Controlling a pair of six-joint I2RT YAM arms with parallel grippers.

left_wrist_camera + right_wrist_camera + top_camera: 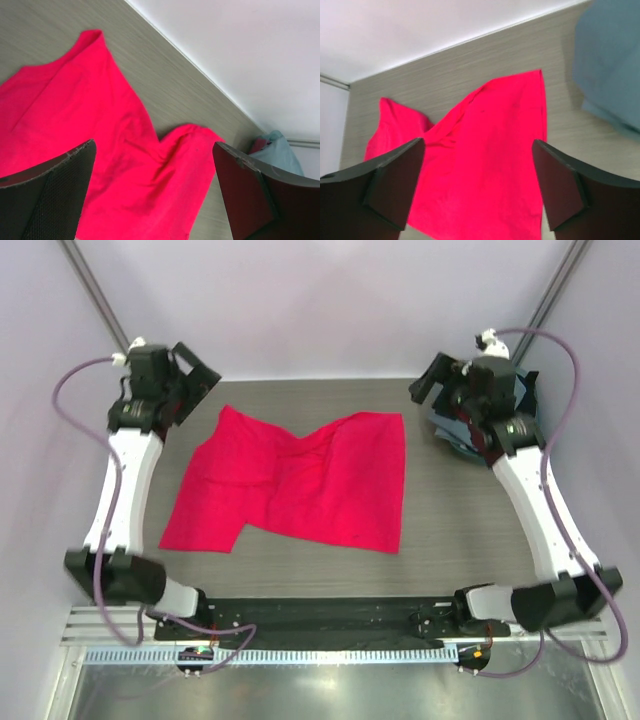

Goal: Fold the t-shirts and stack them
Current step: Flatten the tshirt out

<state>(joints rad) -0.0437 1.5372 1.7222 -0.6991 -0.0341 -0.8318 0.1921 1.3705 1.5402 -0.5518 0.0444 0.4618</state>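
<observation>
A bright red t-shirt [300, 480] lies spread and rumpled on the grey table [470, 530], with a crease near its middle. It also shows in the left wrist view [100, 150] and the right wrist view [485, 160]. My left gripper [195, 380] is open and empty, raised at the far left, above the shirt's far-left corner. My right gripper [440, 380] is open and empty, raised at the far right, off the shirt's far-right corner. A slate grey-blue shirt [610, 65] lies at the far right, partly under my right arm [520, 460].
A basket of loose shirts [455, 435] sits at the table's far right, mostly hidden by the right arm; in the left wrist view it shows as pale blue cloth [280, 152] with a bit of red. White walls close in the table's far and side edges.
</observation>
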